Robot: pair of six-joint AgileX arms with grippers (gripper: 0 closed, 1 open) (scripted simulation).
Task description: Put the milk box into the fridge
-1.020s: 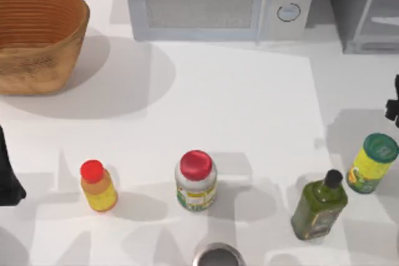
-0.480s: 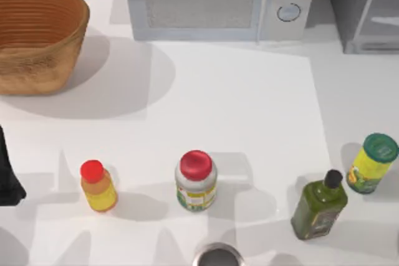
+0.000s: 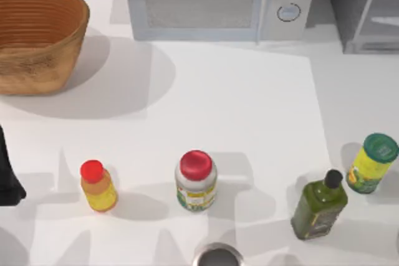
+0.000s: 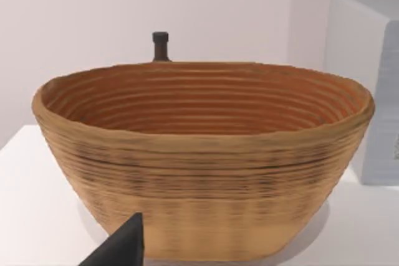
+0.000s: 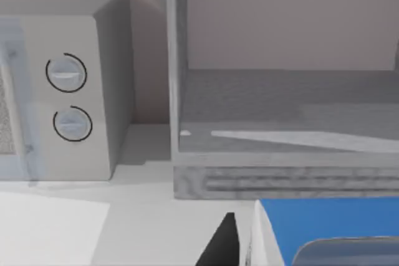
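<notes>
The milk box [image 5: 324, 228] shows its blue top and a white edge close up in the right wrist view. My right gripper [image 5: 312, 256] is shut on it, with one dark finger [image 5: 221, 244] beside its white side. Straight beyond stands the fridge [image 5: 280, 104], its grey inside open to view with a pale slanted bar across the floor. In the top view the fridge [image 3: 365, 10] sits at the far right corner. My left arm [image 3: 7, 175] is parked at the table's left edge, and one dark fingertip [image 4: 118, 250] shows in its wrist view.
A light-grey microwave [image 3: 218, 4] stands left of the fridge. A wicker basket [image 3: 37, 35] sits far left. Along the near side stand a red-capped yellow bottle [image 3: 98, 186], a red-capped white jar [image 3: 196, 180], a dark green bottle [image 3: 320, 207] and a green-lidded yellow jar [image 3: 372, 163].
The right arm, seen at the top view's right edge one second ago, has moved out of that view. The shadow by the yellow jar has shrunk. The bottles have not moved.
</notes>
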